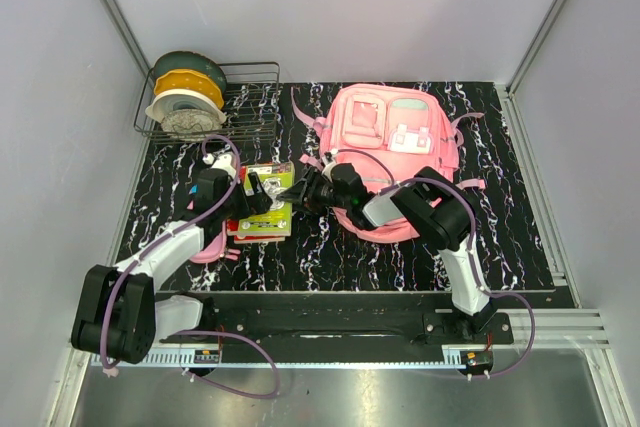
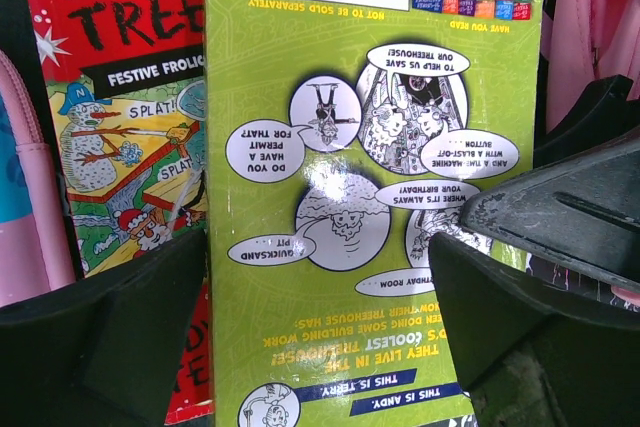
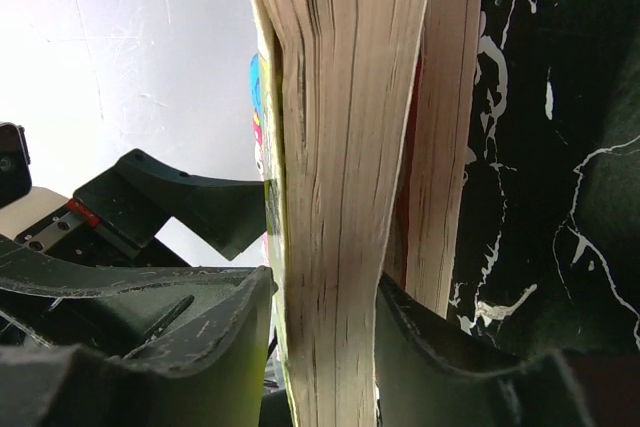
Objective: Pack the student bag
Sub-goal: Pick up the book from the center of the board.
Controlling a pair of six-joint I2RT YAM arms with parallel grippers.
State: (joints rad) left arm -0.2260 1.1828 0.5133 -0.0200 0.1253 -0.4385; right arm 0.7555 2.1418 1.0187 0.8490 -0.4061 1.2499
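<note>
The student bag (image 1: 392, 142), a large pink backpack, lies flat at the back of the black marbled mat, and its edge shows in the left wrist view (image 2: 600, 17). Left of it a green book (image 1: 268, 197) lies on a red book (image 1: 250, 232). My right gripper (image 1: 298, 190) reaches in from the right. Its fingers (image 3: 325, 287) press on the green book's page block (image 3: 335, 147), one above the cover and one wedged between it and the red book (image 3: 445, 147). My left gripper (image 2: 320, 317) hovers open over the green cover (image 2: 340, 147), its fingers clear of the cover.
A pink-and-blue pencil case (image 1: 210, 245) lies under the left arm beside the books. A wire rack (image 1: 255, 97) with plates and bowls stands at the back left. White walls enclose the mat on three sides.
</note>
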